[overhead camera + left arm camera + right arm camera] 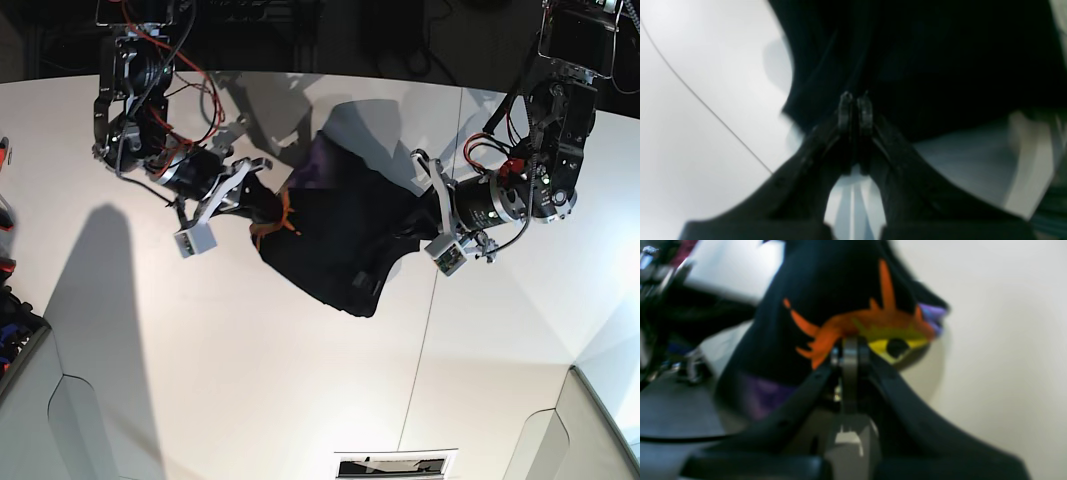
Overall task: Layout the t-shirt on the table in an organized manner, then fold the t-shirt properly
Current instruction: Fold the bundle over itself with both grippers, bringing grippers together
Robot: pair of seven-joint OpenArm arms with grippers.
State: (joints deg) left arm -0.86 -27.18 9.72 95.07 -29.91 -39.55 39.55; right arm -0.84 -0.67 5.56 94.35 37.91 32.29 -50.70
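The white worktop (300,390) fills most of the base view, with a thin dark seam running from about 12 o'clock down toward 6 o'clock on its right half.

The black t-shirt (340,235) sits just above the centre of that view, stretched between the two arms and sagging to a point toward 6 o'clock. It looks lifted rather than lying flat, judging by the shadow on the worktop at about 12 o'clock from it. Held at two far edges like this, the cloth can probably be pulled open and spread before any folding, so the task seems to be in its laying-out stage.

The left end effector (428,212), at 3 o'clock of the shirt, has its jaws pressed together on plain black fabric; its wrist view shows the fingertips (845,110) pinching a fold.

The right end effector (262,203), at 9 o'clock, is clamped on the shirt right at the orange-green print (870,326), with a purple patch (765,395) lower down toward 7 o'clock in its wrist view.

No container with visible contents can be made out; the dim shapes at the left edge of the base view are too unclear to name.
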